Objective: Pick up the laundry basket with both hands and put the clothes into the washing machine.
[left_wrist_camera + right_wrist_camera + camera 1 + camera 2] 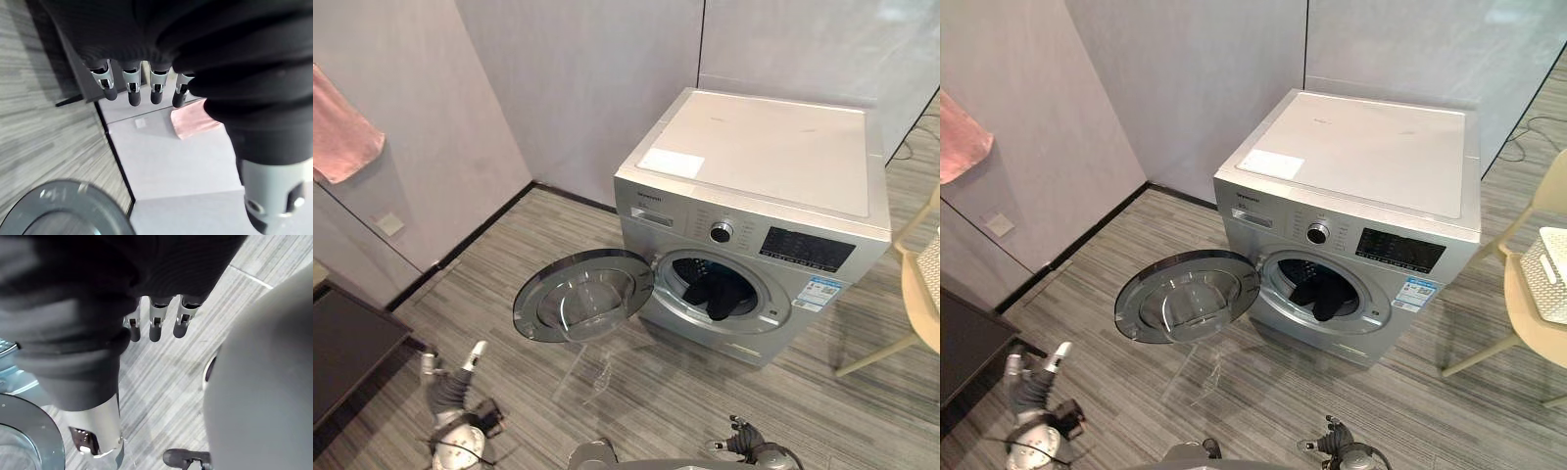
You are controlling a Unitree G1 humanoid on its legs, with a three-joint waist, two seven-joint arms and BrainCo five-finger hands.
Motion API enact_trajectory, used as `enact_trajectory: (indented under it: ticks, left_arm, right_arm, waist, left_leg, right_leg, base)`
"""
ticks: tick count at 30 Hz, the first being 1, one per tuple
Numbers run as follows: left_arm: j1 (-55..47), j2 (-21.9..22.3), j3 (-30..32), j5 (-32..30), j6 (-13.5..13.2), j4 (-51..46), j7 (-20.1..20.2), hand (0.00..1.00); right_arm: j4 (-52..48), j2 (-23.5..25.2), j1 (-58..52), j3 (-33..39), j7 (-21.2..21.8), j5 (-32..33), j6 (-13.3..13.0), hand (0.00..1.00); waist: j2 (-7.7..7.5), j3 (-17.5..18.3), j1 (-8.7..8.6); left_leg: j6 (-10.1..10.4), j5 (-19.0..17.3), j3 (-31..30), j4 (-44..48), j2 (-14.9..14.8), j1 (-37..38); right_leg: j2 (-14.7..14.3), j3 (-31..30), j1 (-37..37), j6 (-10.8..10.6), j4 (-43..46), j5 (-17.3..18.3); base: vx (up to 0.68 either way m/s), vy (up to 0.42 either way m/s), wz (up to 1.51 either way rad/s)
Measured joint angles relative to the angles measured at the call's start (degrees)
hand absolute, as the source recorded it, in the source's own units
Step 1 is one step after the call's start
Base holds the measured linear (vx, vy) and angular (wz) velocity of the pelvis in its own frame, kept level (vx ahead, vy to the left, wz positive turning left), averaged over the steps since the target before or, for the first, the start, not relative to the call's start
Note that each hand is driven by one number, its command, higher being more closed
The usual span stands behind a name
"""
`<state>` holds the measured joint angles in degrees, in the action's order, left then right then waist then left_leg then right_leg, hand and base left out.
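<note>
A silver washing machine [754,186] stands against the far wall with its round door [582,294] swung wide to the left. Dark clothes [717,294] lie in the drum, one piece hanging over the lip. A white laundry basket [1549,274] sits on a pale yellow chair [1528,323] to the right of the machine. My left hand [450,392] hangs low at the lower left, fingers [132,90] relaxed and holding nothing. My right hand [746,443] hangs at the bottom edge, its fingers [155,325] loose and empty too. Both hands are well short of the machine and the basket.
A pink towel [340,132] hangs on the left wall. A dark low table [347,348] stands at the far left beside my left hand. Grey striped floor [685,392] stretches between me and the machine; the open door juts out over it.
</note>
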<state>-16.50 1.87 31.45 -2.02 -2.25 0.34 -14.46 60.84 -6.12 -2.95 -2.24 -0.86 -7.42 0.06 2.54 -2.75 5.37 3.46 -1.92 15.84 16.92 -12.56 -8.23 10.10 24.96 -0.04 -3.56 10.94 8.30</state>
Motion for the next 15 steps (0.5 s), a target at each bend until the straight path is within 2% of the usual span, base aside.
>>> enact_trajectory:
  ticks: [2, 4, 7, 10, 12, 13, 14, 15]
  left_arm:
    - [3.9, -4.9, 4.2, -4.2, 1.7, 0.4, -3.1, 0.00]
    - [8.2, -10.3, 5.3, -6.6, 2.8, 3.4, -4.2, 0.00]
    - [15.8, -18.8, 5.8, -10.4, 6.2, 12.9, -4.1, 0.00]
    - [16.9, -24.0, 8.2, -12.2, 8.0, 14.6, -2.4, 0.00]
    - [19.7, -27.0, 8.0, -12.1, 7.9, 15.9, -1.6, 0.00]
    - [24.0, -30.5, 7.3, -11.4, 7.5, 18.3, -0.8, 0.00]
    - [25.9, -31.9, 6.8, -10.6, 7.3, 19.5, -0.3, 0.00]
    - [30.1, -34.0, 5.7, -7.8, 6.6, 22.1, 0.9, 0.00]
  right_arm:
    - [0.8, -0.1, 0.0, 0.2, 0.8, -1.4, -0.5, 0.00]
    - [0.7, -0.5, 0.1, 0.5, 1.4, -2.4, -0.9, 0.00]
    - [0.6, -1.6, 0.2, 1.9, 2.3, -3.8, -0.9, 0.00]
    - [-2.9, -1.5, -0.1, 2.1, 2.2, -2.9, -0.7, 0.00]
    - [-4.8, -1.5, 0.2, 1.9, 2.1, -1.6, -0.7, 0.00]
    - [-7.1, -1.4, 1.0, 1.2, 2.0, -1.2, -0.6, 0.00]
    - [-8.1, -1.3, 1.5, 0.8, 2.0, -1.0, -0.6, 0.00]
    - [-10.6, -1.2, 2.5, -0.2, 1.8, -0.8, -0.7, 0.00]
  waist:
    - [-1.21, -0.6, -0.45]
    - [-1.60, -0.6, -1.44]
    - [-2.30, -1.9, -1.54]
    - [-3.97, -4.3, -1.52]
    - [-4.82, -6.7, -1.52]
    - [-5.87, -9.1, -1.27]
    - [-6.56, -9.9, -1.30]
    - [-6.60, -11.7, -1.31]
  left_leg:
    - [0.1, 0.0, -7.8, -0.1, 1.8, 0.1]
    - [0.1, 0.0, -9.0, -2.8, 2.8, 0.5]
    - [1.3, 0.7, -7.8, -8.9, 4.4, 1.9]
    - [0.7, -0.2, -3.7, -7.9, 4.5, -0.3]
    - [0.3, -0.4, -2.8, -5.9, 4.2, -3.2]
    - [0.2, -0.6, -1.9, -3.7, 3.5, -7.1]
    - [0.1, -0.6, -1.8, -3.1, 3.2, -8.6]
    - [0.1, -0.6, -1.1, -1.8, 2.4, -11.8]
  right_leg:
    - [-0.2, -0.5, 2.0, -0.4, -3.5, -2.2]
    - [-0.3, 0.3, 2.6, -1.4, -5.9, -4.5]
    - [0.7, -0.8, 0.3, -1.9, -7.4, -6.8]
    - [1.7, -4.7, -4.1, -2.0, -5.9, -7.9]
    - [2.1, -5.3, -7.4, -1.7, -4.3, -8.3]
    - [2.0, -6.2, -11.4, -1.5, -3.0, -8.7]
    - [2.0, -6.1, -12.7, -1.6, -2.8, -9.0]
    - [2.0, -5.4, -15.2, -1.4, -2.8, -9.5]
  base:
    - [0.02, 0.105, -0.14]
    - [0.01, 0.107, 0.13]
    - [-0.08, 0.110, -0.09]
    - [-0.14, 0.121, -0.61]
    - [-0.16, 0.066, -0.31]
    - [-0.20, 0.059, -0.23]
    - [-0.23, 0.055, -0.18]
    - [-0.17, 0.018, -0.02]
